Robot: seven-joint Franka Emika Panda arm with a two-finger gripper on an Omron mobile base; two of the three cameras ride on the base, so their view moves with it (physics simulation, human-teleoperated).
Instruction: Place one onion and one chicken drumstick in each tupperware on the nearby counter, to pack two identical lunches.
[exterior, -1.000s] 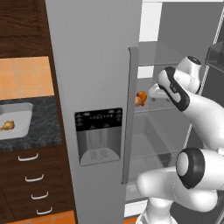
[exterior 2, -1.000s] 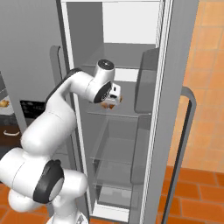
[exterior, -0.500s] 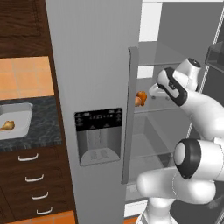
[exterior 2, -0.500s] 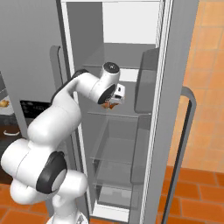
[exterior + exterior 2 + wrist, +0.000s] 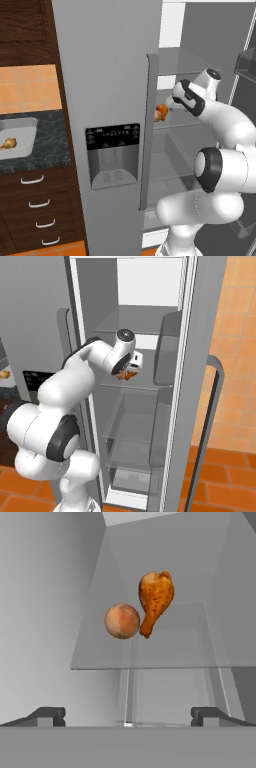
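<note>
In the hand view an onion (image 5: 122, 621) and a chicken drumstick (image 5: 155, 599) lie side by side on a glass fridge shelf (image 5: 190, 657), the drumstick just right of the onion and touching it. My gripper (image 5: 127, 719) is open and holds nothing, a short way off from the pair, its fingertips (image 5: 47, 716) wide apart. From the left base the gripper (image 5: 169, 105) hangs inside the open fridge beside the orange food (image 5: 160, 113). Another drumstick (image 5: 7, 144) lies in a grey tupperware (image 5: 29, 131) on the dark counter (image 5: 50, 145).
The closed fridge door (image 5: 105, 100) with its dispenser panel (image 5: 112, 155) stands between the counter and the open compartment. The open door (image 5: 200, 371) with its curved handle (image 5: 212, 406) flanks my arm on the right. Lower glass shelves (image 5: 132, 426) sit below; drawers (image 5: 37, 205) sit under the counter.
My arm has shifted slightly inside the fridge, bringing the hand a little closer to the shelf. The onion and drumstick have not moved.
</note>
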